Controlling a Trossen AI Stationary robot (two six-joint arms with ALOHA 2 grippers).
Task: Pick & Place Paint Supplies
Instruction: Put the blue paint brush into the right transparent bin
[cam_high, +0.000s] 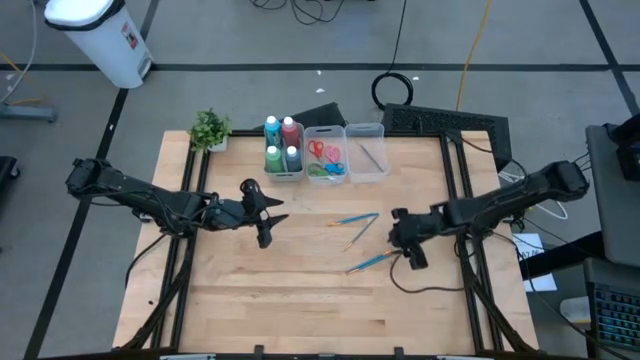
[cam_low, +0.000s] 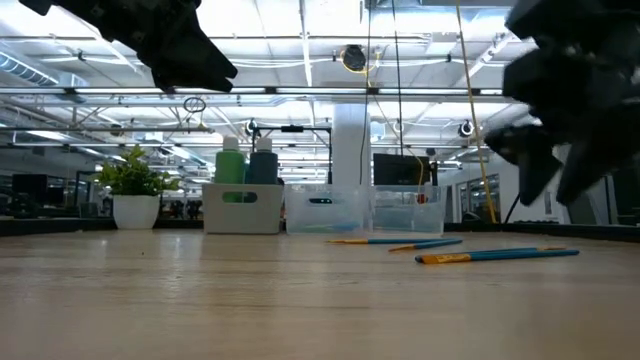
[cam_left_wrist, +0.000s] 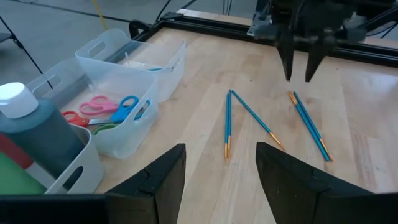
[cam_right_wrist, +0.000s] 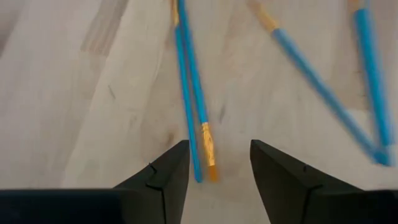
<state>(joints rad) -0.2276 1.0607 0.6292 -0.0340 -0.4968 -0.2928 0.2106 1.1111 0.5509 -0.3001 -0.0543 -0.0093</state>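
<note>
Several thin blue brushes with orange ends lie flat on the table. Three form a V (cam_high: 358, 224) in the middle, and a pair lies side by side (cam_high: 374, 262) nearer the front. My right gripper (cam_high: 398, 240) hovers open just above that pair (cam_right_wrist: 191, 93), with its fingers on either side of the brush ends. My left gripper (cam_high: 272, 222) is open and raised left of the V (cam_left_wrist: 249, 118). The paint bottles (cam_high: 283, 146) stand in the left bin. The scissors (cam_left_wrist: 102, 111) lie in the middle bin.
Three bins (cam_high: 325, 152) stand in a row at the table's far edge; the right one (cam_high: 366, 152) holds a thin tool. A small potted plant (cam_high: 210, 129) stands at the far left corner. Bare wood lies toward the near edge.
</note>
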